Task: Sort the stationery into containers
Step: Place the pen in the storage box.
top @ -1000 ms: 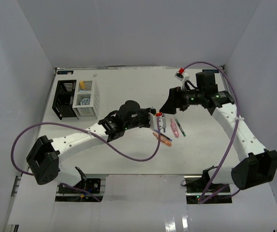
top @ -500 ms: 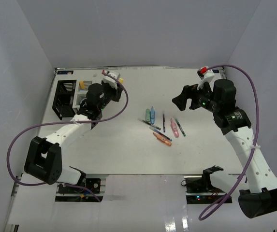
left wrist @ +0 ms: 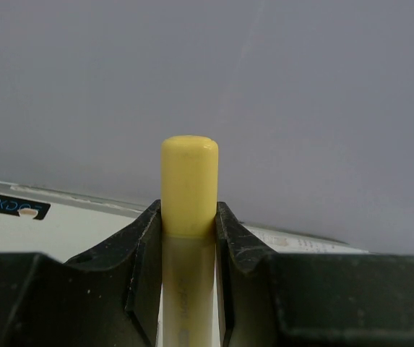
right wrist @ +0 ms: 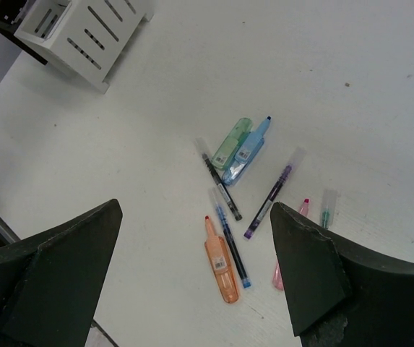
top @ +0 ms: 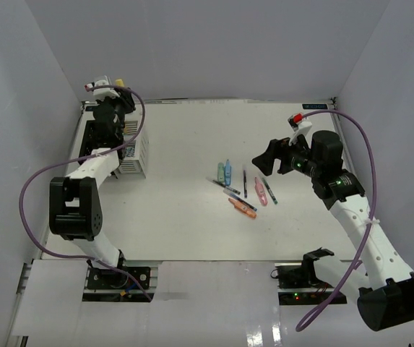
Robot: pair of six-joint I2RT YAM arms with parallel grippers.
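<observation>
- The right gripper (right wrist: pixel 196 210) is held wide apart and empty over the loose pens and markers (right wrist: pixel 243 155) mid-table.
- At ten o'clock the white organizer (top: pixel 140 148) and black organizer (top: pixel 85 134) are partly covered by the left arm (top: pixel 95 163).
- Farthest, the left gripper (left wrist: pixel 188 217) is clamped on a yellow marker (left wrist: pixel 189 170); released from that height, it could be bounced outside the slats.

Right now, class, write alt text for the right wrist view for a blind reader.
The open right gripper hovers above loose pens, a green marker, a blue marker and an orange marker on the white table. A white organizer stands top left.
</observation>
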